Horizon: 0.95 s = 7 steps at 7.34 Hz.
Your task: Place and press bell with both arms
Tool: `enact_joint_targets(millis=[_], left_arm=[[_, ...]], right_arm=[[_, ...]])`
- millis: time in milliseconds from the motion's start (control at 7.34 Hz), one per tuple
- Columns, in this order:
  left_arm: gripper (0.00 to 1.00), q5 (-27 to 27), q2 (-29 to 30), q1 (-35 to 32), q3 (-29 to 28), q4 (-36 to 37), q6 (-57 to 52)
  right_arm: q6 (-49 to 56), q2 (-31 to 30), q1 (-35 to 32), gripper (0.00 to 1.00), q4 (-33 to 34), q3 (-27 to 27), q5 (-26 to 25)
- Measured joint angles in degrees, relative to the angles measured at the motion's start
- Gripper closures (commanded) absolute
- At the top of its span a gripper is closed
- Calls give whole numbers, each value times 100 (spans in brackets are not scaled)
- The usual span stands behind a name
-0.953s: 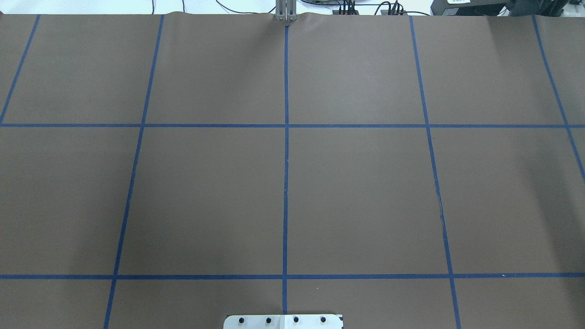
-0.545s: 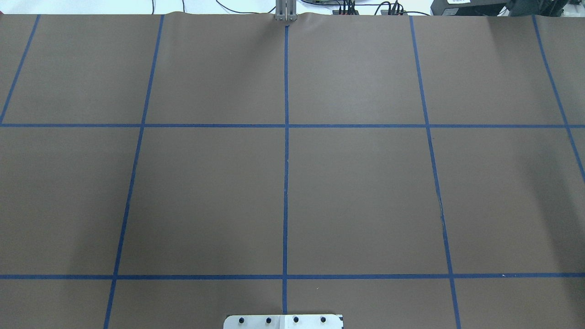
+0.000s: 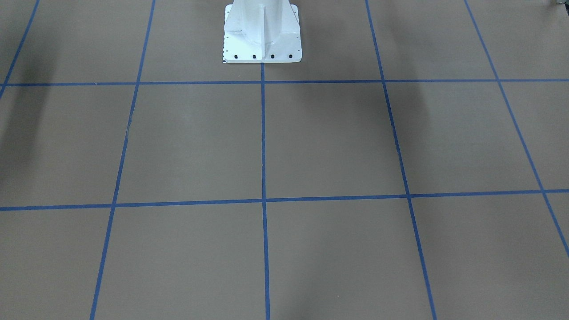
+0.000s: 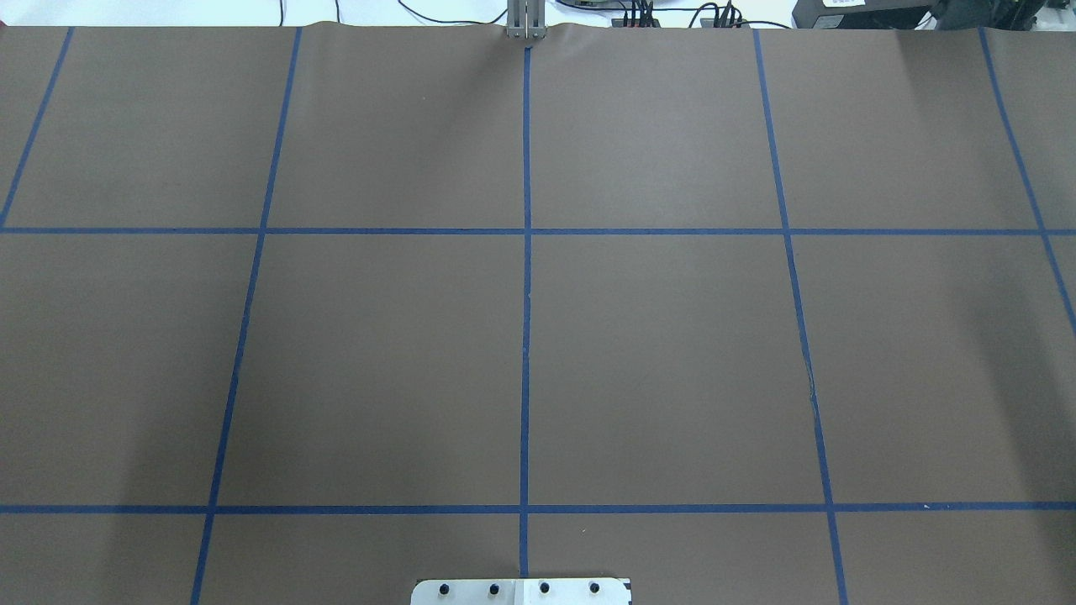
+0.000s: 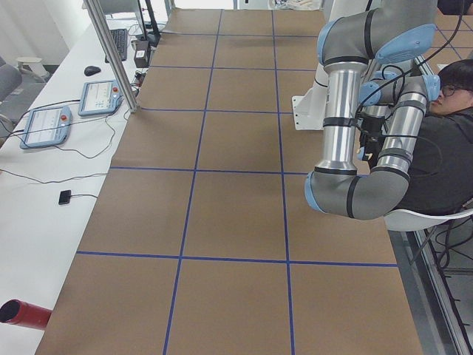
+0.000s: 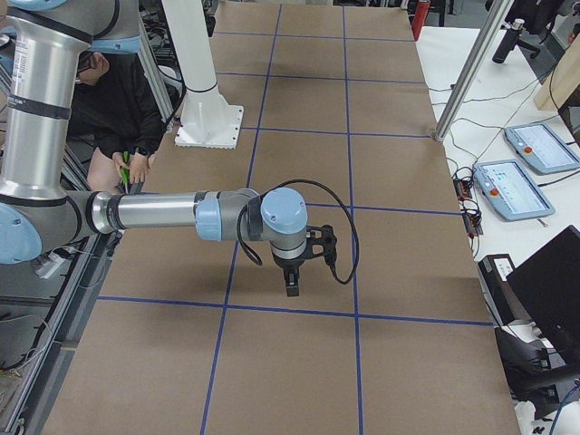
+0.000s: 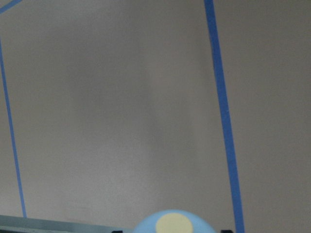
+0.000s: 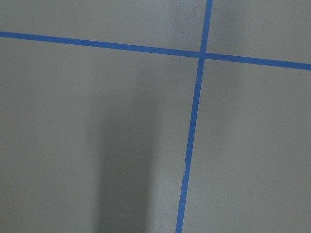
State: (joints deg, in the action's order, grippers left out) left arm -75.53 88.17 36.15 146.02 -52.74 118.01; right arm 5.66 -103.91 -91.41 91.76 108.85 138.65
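Light-blue bell (image 7: 172,223), cream button on top, seemingly upright, mostly cropped.

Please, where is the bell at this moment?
The bell appears in the left wrist view, at the middle of the bottom edge, close to the camera, with the table behind it and a blue tape line to its right.

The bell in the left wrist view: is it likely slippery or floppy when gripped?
The bell has a smooth, rounded dome, so a grip may slip on it. It seems a hard shell, probably stiff, not floppy. Its base is out of view, so tipping cannot be judged.
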Motion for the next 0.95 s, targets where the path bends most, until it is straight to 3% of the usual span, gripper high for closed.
enact_joint_targets(millis=[953], left_arm=[[100, -710, 1359, -4072, -118, -26, -3319]], right_arm=[[-29, 23, 6, 0, 8, 4, 12]])
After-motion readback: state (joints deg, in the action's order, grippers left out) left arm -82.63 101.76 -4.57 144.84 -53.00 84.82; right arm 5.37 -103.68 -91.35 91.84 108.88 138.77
